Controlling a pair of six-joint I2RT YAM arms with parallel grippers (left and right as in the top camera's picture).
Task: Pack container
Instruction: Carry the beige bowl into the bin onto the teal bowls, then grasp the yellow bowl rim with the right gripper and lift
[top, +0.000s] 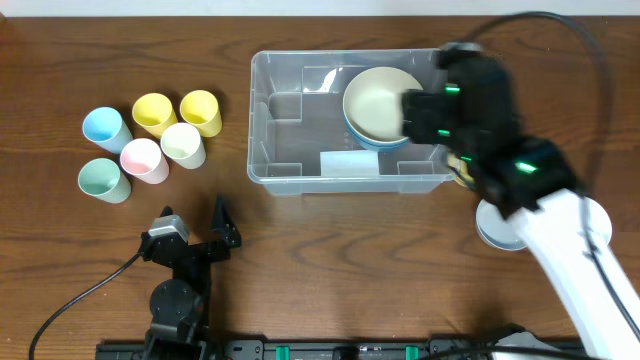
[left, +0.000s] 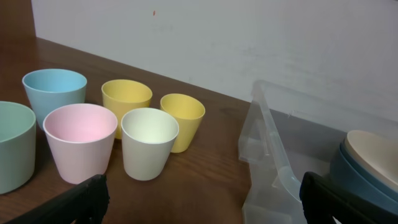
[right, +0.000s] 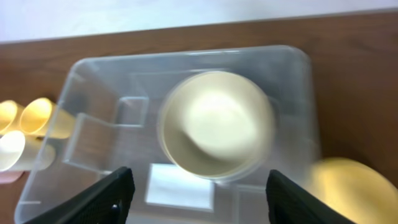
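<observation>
Six cups stand clustered on the left of the brown surface when we look from overhead. The clear container sits in the middle, well apart from them. Inside its right end we see a cream bowl nested in a blue bowl. The right arm hangs over that end. The left fingers hover spread about midway between the front and back edges. A pale bowl lies outside, right of the container, partly under the arm.

From the left wrist we see the left fingers wide apart with nothing between them. The cups are ahead and the container's corner is on the right.

From the right wrist we see the right fingers spread above the container, holding nothing, with the cream bowl beneath. A blurred yellow thing lies outside the right wall.
</observation>
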